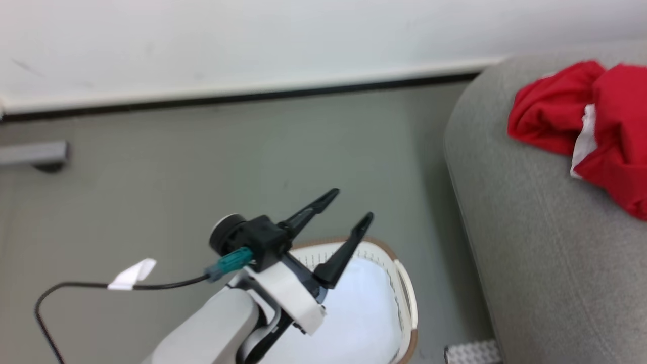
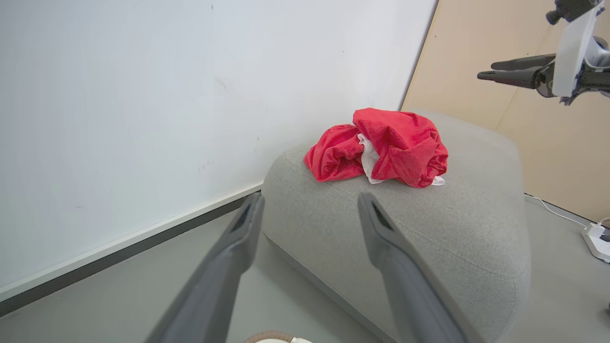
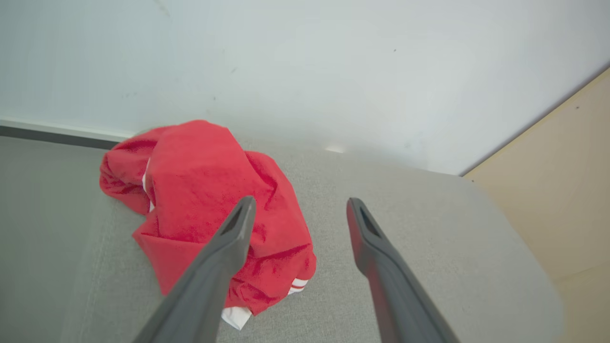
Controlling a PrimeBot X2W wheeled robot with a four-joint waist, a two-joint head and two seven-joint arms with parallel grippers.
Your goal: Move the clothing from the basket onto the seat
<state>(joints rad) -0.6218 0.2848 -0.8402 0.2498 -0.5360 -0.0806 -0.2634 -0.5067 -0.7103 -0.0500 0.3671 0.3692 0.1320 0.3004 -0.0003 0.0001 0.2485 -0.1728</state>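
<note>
The clothing [image 1: 581, 126] is a crumpled heap of red fabric with white trim lying on the grey seat [image 1: 530, 242], near its back edge. My left gripper [image 1: 354, 203] hovers open and empty over the cream basket [image 1: 404, 288], whose visible inside is bare white. In the left wrist view my left gripper [image 2: 310, 197] points toward the seat [image 2: 452, 228] and the clothing [image 2: 381, 147], and my right gripper [image 2: 486, 70] hangs open at upper right. My right gripper [image 3: 300, 202] stands open above the seat [image 3: 419, 200], just right of the clothing [image 3: 205, 200], holding nothing.
A white wall with a dark baseboard [image 1: 242, 96] runs behind the grey floor. A grey bar [image 1: 33, 154] lies at far left. A beige panel [image 2: 548, 143] stands behind the seat, and a white power strip [image 2: 598, 238] lies on the floor beside it.
</note>
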